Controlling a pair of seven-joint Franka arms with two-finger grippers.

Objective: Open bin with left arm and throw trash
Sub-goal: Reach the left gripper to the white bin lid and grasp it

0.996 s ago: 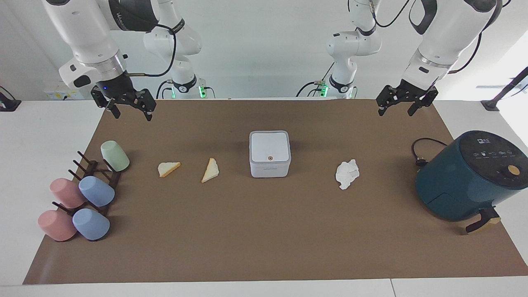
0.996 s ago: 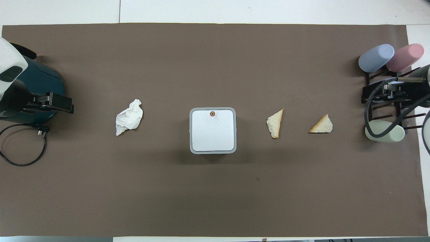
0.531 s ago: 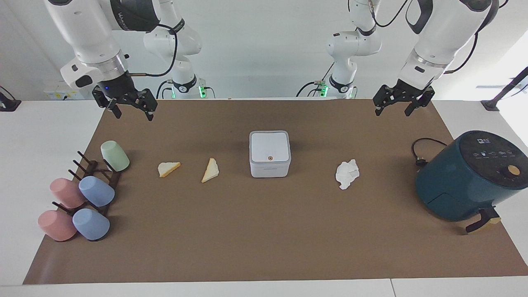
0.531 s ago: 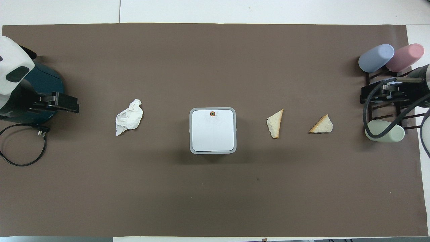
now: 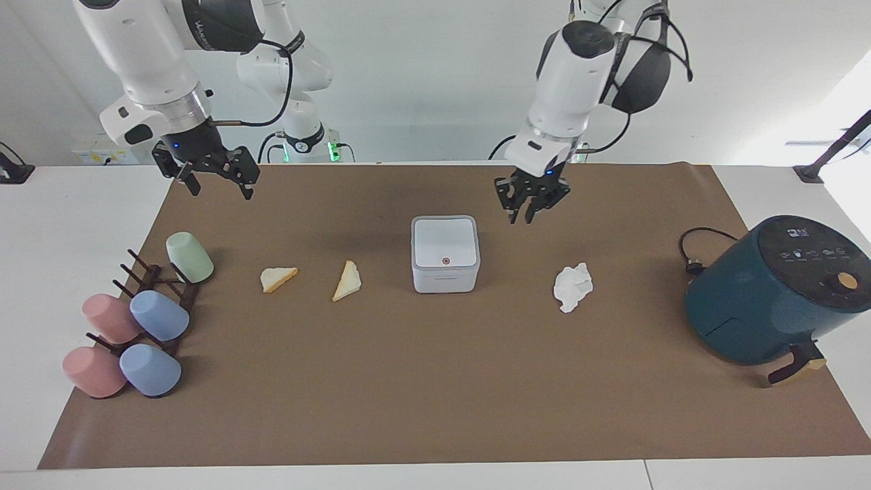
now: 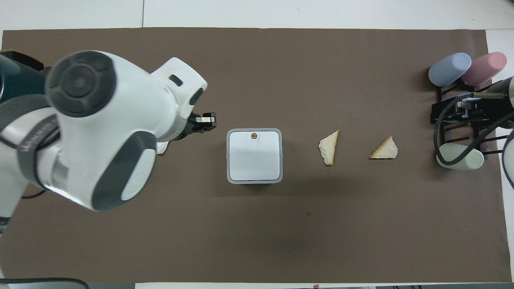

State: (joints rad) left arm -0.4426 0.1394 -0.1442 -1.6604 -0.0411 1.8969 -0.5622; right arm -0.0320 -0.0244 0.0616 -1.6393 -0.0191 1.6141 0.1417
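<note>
Swinging in from the air fryer's (image 5: 776,292) end, the left end effector (image 5: 529,207) now hangs just beside the bin (image 5: 445,254), fingers drawn nearly together, holding nothing. Mid-surface (image 5: 435,381), the bin's lid button (image 5: 446,260) lies toward the facing camera. The right end effector (image 5: 207,178) waits open.

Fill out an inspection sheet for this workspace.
Surface: brown mat on a white table.
Job's things: bin, lid closed; two bread pieces; paper wad.
Clutter: air fryer; cups on a rack.
Grippers: left tool in the air beside the bin, empty; right tool open, waiting over the mat's edge.
Cables: fryer cord on the mat.
Surroundings: nothing seen.
</note>
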